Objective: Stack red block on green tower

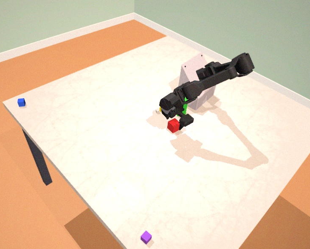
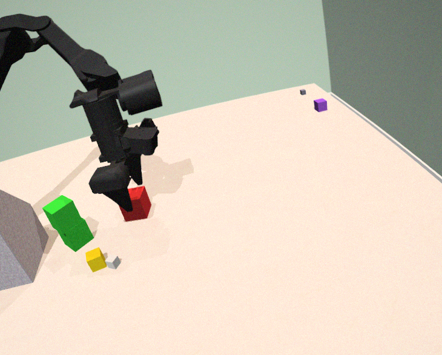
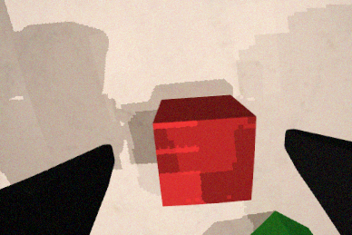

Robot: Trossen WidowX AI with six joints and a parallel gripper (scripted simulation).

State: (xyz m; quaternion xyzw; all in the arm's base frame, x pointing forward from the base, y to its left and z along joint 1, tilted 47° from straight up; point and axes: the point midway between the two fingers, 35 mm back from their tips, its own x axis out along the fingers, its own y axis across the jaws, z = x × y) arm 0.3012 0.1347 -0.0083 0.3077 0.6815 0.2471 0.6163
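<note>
The red block point(image 1: 173, 126) point(image 2: 141, 204) point(image 3: 204, 162) sits on the table. My gripper point(image 1: 173, 123) point(image 2: 133, 197) point(image 3: 199, 146) is open, pointing down over the block. In the wrist view the block shows between the two fingertips, with a gap on each side. In the exterior view the near finger covers part of the block. The green tower point(image 1: 185, 108) point(image 2: 70, 225) point(image 3: 280, 227) stands upright close by, two blocks high, the upper one slightly offset. The arm hides much of it in the top view, and only a corner shows in the wrist view.
A yellow cube point(image 1: 160, 109) point(image 2: 95, 260) and a small grey cube point(image 2: 114, 262) lie near the tower. A large grey-pink sloped block point(image 1: 193, 64) point(image 2: 13, 225) stands beside the tower. A blue cube point(image 1: 21, 102), a purple cube point(image 1: 146, 237) point(image 2: 320, 105) and a tiny dark cube point(image 2: 303, 91) lie far off.
</note>
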